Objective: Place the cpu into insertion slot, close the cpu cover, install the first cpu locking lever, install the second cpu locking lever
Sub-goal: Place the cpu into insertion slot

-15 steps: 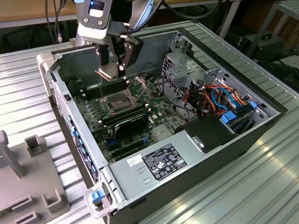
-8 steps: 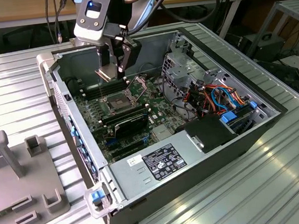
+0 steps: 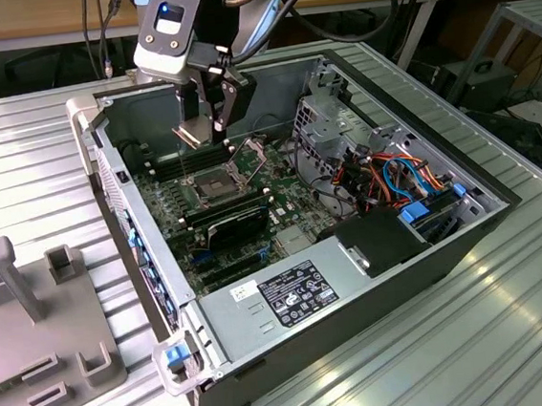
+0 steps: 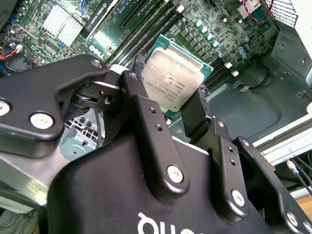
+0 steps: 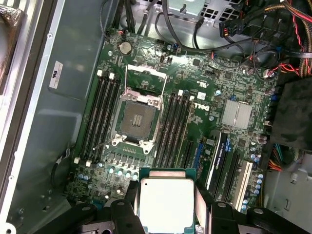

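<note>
Presently, exterior view: gripper (image 3: 208,123) clamped on cpu (image 3: 193,136), aloft above insertion slot (image 3: 213,183). Second wrist view: cpu pinched at opposite edges. First wrist view: cpu cover (image 5: 144,80) raised, insertion slot bare. Handling judgement: keep the cpu level and square to the rim.

This is a robotics lab or workshop. An open computer case (image 3: 385,293) lies on a ribbed metal table (image 3: 514,333) under a robot arm (image 3: 173,30). A grey fixture plate (image 3: 25,342) with pegs sits on the exterior view's left. Far behind stand wooden benches (image 3: 42,19) hung with cables (image 3: 101,37), and a metal rack (image 3: 532,19) stands on the exterior view's right.
</note>
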`<state>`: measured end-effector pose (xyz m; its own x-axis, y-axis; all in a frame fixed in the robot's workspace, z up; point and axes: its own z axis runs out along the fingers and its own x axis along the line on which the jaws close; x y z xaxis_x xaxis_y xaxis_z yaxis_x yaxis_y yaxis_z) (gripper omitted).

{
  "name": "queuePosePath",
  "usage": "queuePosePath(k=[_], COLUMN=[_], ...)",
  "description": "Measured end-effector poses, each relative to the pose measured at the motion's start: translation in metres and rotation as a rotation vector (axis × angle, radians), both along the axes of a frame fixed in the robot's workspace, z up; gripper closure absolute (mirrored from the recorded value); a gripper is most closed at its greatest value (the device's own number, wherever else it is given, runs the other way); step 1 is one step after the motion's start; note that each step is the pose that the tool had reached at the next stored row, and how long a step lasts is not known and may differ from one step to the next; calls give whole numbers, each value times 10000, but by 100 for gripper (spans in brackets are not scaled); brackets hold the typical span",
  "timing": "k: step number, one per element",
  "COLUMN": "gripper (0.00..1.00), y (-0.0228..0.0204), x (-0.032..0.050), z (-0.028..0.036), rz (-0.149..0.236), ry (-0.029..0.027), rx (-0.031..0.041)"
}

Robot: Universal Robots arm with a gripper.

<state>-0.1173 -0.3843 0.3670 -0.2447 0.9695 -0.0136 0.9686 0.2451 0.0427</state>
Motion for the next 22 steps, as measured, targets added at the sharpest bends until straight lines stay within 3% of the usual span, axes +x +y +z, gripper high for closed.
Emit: queuePosePath(k=[4, 8, 13, 18, 22], gripper=[45, 45, 45, 45, 45], y=[0, 2, 34, 37, 44], x=[0, 2, 141, 177, 221], z=[-1, -19, -61, -100, -114], rz=[-153, -723, -900, -1604, -1795], ry=[1, 0, 2, 1, 2], rx=[-1, 1, 0, 0, 0])
